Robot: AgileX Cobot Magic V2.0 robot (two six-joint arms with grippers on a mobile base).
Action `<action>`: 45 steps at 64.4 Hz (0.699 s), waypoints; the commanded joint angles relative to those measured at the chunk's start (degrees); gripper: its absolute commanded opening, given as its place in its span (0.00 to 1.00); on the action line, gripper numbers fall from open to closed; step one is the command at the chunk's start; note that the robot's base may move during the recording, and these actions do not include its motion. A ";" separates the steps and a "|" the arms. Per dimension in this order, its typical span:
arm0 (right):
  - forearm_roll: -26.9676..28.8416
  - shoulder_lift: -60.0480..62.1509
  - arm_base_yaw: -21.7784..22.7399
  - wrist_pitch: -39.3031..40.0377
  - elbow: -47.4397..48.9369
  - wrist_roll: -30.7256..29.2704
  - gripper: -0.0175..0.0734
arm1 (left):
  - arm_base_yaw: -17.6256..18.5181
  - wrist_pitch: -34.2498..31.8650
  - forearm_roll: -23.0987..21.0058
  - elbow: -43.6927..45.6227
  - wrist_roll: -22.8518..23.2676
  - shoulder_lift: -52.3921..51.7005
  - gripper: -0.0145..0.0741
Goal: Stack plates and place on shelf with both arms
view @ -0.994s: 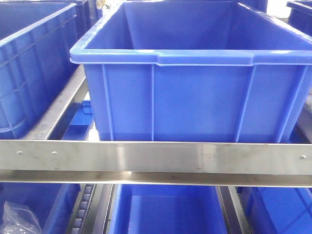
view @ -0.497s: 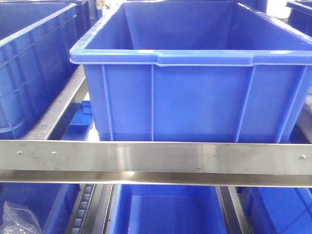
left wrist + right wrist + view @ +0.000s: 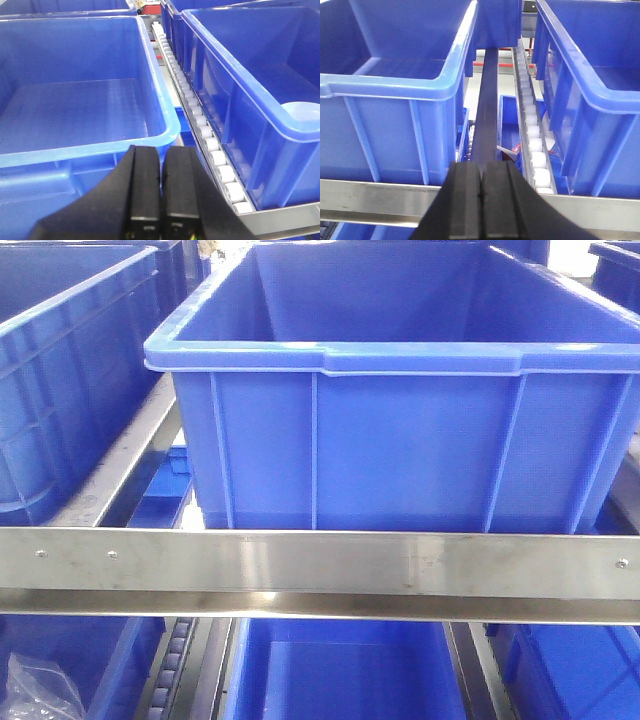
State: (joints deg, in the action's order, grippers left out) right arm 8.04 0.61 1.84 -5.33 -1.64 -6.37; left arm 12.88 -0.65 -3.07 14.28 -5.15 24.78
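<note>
A pale plate (image 3: 302, 111) lies in the crate (image 3: 260, 75) by the shelf's (image 3: 320, 562) rollers; likely light, stiff and slippery, best pinched at its rim; both grippers (image 3: 161, 165) (image 3: 481, 177) are closed, empty.

Left gripper (image 3: 161, 172): black fingers pressed together, only a thin seam between them, nothing held, pointed level and forward. Right gripper (image 3: 482, 187): same, fingers fully together, empty, aimed straight ahead. Neither arm showed in the front view; only the finger ends were visible from each wrist.
</note>
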 commanded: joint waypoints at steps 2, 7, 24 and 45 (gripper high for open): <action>-0.58 1.13 0.05 5.33 -0.05 0.05 0.25 | -0.09 -4.92 -0.08 1.69 0.52 0.32 0.26; -0.58 1.13 0.05 5.33 -0.05 0.05 0.25 | -0.09 -4.92 -0.08 1.69 0.52 0.32 0.26; -0.58 1.13 0.05 5.33 -0.05 0.05 0.25 | -0.09 -4.92 -0.08 1.69 0.52 0.32 0.26; -0.58 1.13 0.05 5.33 -0.05 0.05 0.25 | -2.67 -7.23 0.97 -7.13 0.52 -8.68 0.26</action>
State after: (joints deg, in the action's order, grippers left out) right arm 8.04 0.61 1.84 -5.24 -1.64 -6.28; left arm 10.96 -1.87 -3.02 8.42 -5.15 19.36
